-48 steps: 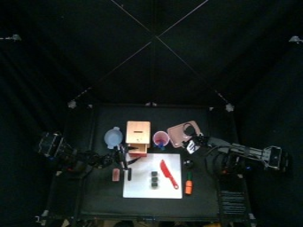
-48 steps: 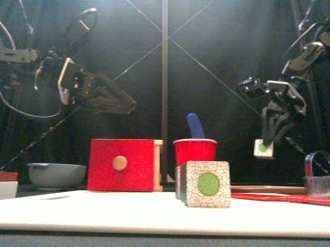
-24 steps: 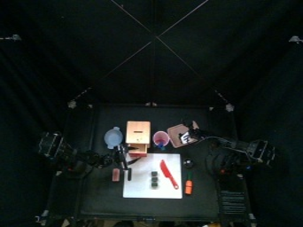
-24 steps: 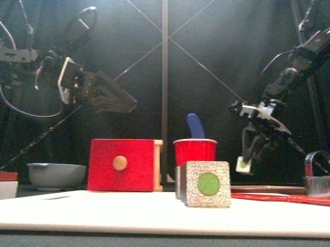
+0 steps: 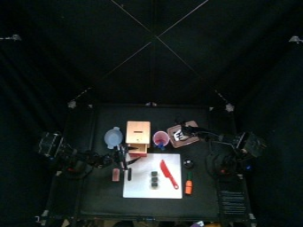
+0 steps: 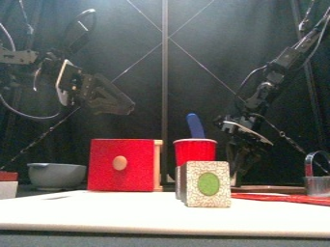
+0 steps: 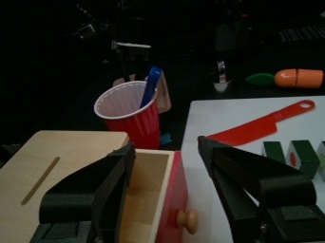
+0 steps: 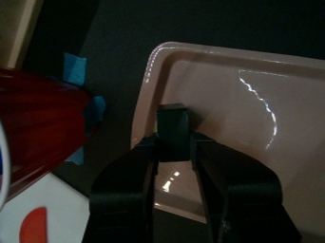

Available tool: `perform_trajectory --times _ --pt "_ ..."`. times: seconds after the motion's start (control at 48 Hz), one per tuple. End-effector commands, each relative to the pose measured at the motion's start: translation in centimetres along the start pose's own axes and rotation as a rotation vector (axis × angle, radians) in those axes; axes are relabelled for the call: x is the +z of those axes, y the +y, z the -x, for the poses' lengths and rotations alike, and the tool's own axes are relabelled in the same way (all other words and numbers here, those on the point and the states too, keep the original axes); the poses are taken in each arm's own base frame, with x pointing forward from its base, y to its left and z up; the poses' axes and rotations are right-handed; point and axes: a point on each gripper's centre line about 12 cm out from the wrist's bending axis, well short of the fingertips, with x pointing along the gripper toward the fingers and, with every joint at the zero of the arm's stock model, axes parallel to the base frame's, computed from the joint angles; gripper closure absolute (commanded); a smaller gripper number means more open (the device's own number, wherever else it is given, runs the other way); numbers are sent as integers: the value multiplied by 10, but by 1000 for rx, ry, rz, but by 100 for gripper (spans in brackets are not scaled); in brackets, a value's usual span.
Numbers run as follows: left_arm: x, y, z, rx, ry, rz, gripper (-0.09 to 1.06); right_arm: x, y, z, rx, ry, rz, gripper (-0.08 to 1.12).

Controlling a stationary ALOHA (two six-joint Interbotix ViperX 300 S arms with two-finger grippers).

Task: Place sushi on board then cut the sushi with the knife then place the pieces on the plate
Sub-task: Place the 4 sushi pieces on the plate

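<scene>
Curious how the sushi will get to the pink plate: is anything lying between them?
Only the red knife, lying flat on the white board between the sushi and the pink plate behind it.

The top view is dim: black curtains and table swallow the light, and only the white cutting board (image 5: 155, 176) shows bright; in the front view light seems to fall from above, the board a pale glowing band, the box's red drawer front (image 6: 125, 164) evenly lit; in the right wrist view white glare streaks curve across the pink tray (image 8: 260, 123); the right gripper (image 8: 176, 133) and the sushi piece (image 8: 176, 116) it pinches read as near-black shapes; the left wrist view's background is almost black.
</scene>
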Motion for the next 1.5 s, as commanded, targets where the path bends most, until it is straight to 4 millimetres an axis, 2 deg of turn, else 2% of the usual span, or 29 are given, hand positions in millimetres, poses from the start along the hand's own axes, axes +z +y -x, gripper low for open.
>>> perform_trajectory --times 0.021,0.208,0.333,0.562,0.771,0.917,1.042,1.167,1.312,1.5 --pt "4 1 -2 9 -18 6 8 7 2 3 3 -12 5 58" --pt "3 1 -1 8 -15 8 10 4 2 1 -5 10 3 36" --pt "3 2 -1 14 -12 13 10 5 3 1 -7 11 11 27" --pt "3 2 -1 16 -11 16 10 13 8 12 8 -16 19 26" --pt "4 1 -1 17 -11 21 10 6 21 34 31 -12 73 26" --pt "5 1 -2 20 -14 25 10 -11 44 56 78 9 156 26" --pt "7 1 -3 20 -21 28 10 -40 73 70 137 48 288 26" --pt "10 0 -5 19 -29 33 10 -80 114 79 223 85 489 26" --pt "15 -1 -8 21 -41 40 10 -113 155 74 266 120 653 26" --pt "16 -1 -9 23 -44 44 10 -121 197 57 284 138 742 26"
